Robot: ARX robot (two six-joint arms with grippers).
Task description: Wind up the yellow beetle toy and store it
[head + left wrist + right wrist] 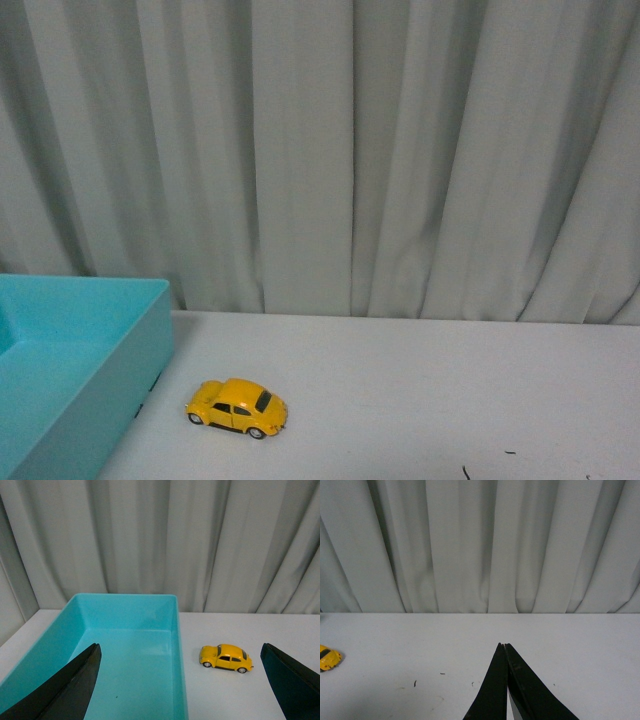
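The yellow beetle toy [237,407] stands on its wheels on the white table, just right of the teal bin [70,370]. In the left wrist view the toy [226,658] sits beside the bin's right wall [177,645]. My left gripper [180,652] is open and empty, held back from toy and bin, its black fingers [75,685] wide apart. My right gripper [503,645] is shut and empty, over bare table well to the right of the toy, whose edge shows at that view's border [328,658]. Neither arm shows in the front view.
The teal bin's inside [130,670] holds nothing that I can see. A grey curtain [350,150] hangs close behind the table's far edge. Small dark marks [415,683] dot the white tabletop [450,390].
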